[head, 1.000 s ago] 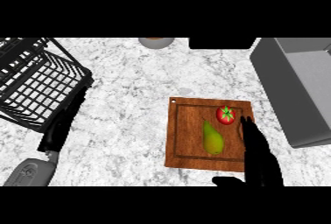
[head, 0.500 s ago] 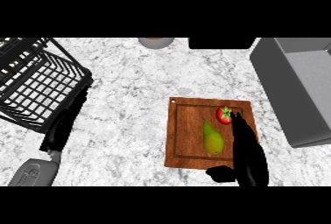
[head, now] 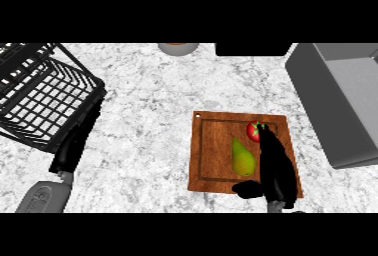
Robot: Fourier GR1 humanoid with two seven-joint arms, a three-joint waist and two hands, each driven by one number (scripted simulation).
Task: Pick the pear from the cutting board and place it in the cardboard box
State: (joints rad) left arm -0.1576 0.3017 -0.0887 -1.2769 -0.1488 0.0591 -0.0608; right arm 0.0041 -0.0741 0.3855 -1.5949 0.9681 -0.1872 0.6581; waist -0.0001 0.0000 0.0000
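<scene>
The pear (head: 242,158) lies untouched on the cutting board (head: 214,150) beside a tomato (head: 254,131), the right hand (head: 275,165) stretched open just beside it holding nothing, so the grasp and carry to the grey box (head: 339,100) remain.

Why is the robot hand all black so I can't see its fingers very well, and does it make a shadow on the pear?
In the head view, the right robot hand is plain black, so its fingers blend together; the pear beside it looks evenly lit, with no clear shadow across it on the cutting board.
</scene>
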